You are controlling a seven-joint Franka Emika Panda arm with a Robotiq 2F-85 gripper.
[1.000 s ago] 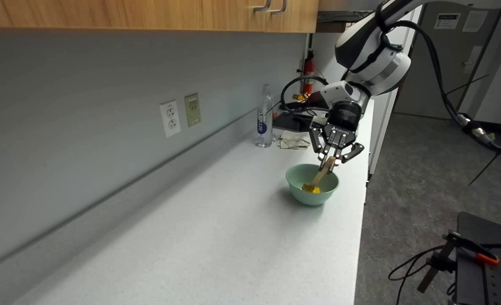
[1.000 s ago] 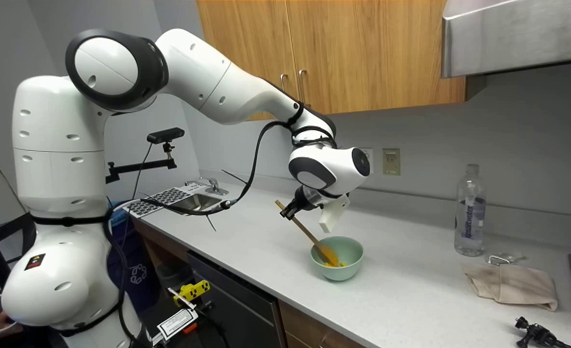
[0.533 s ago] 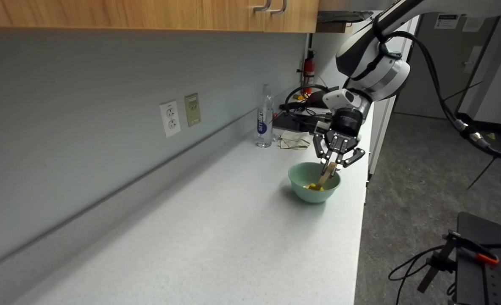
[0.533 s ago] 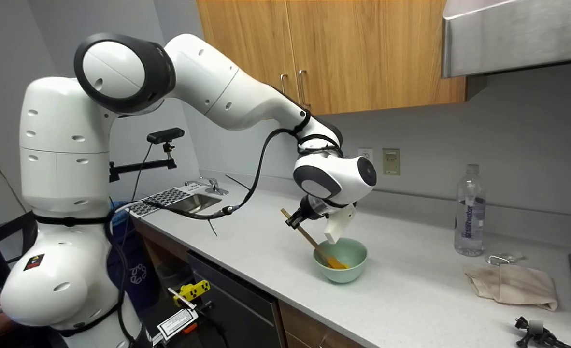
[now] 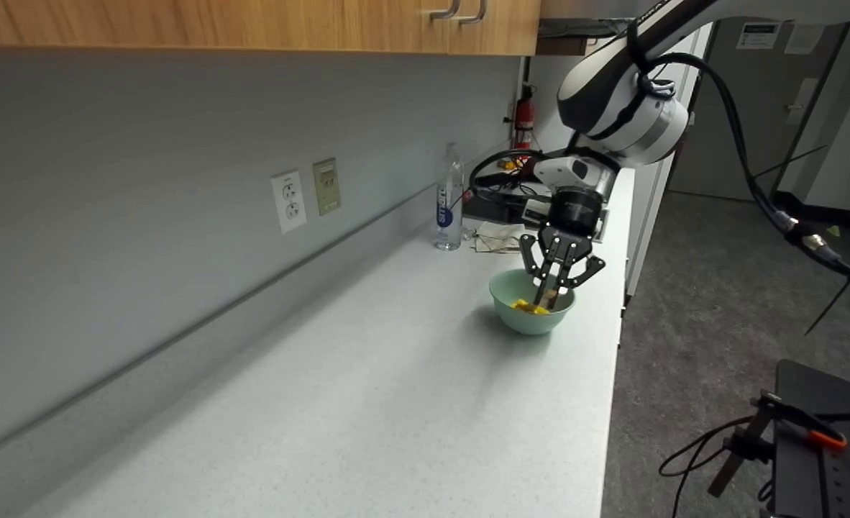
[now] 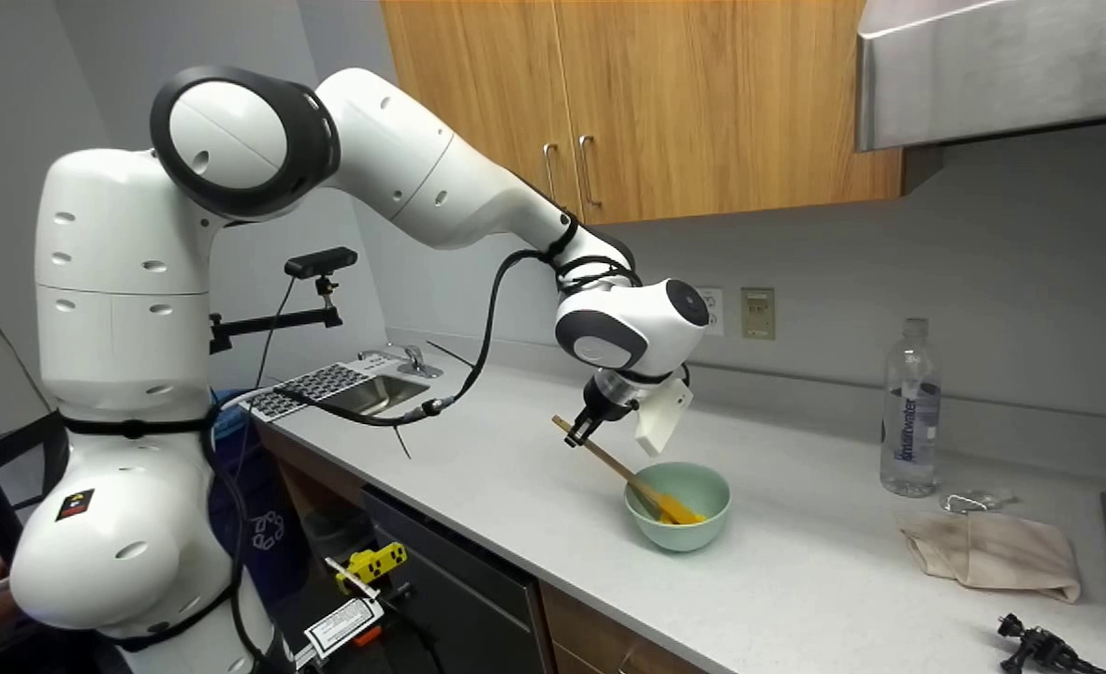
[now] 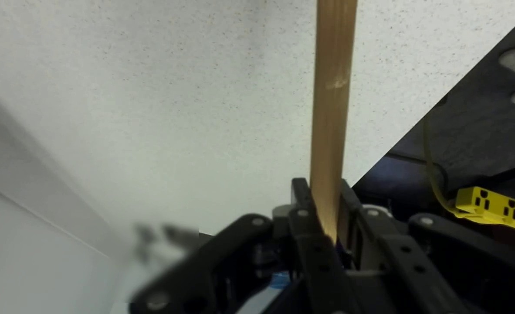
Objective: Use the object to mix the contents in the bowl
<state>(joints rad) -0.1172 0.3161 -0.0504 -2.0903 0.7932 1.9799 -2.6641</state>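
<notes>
Currently | tool (image 7: 324,186) jaws nearly together, clamped on wooden utensil (image 7: 333,93) | utensil tilted, lower end in bowl (image 6: 676,538)

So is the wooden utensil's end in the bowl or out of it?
In. In an exterior view, the wooden utensil slants down from the tool, and its lower end sits inside the green bowl.
</notes>
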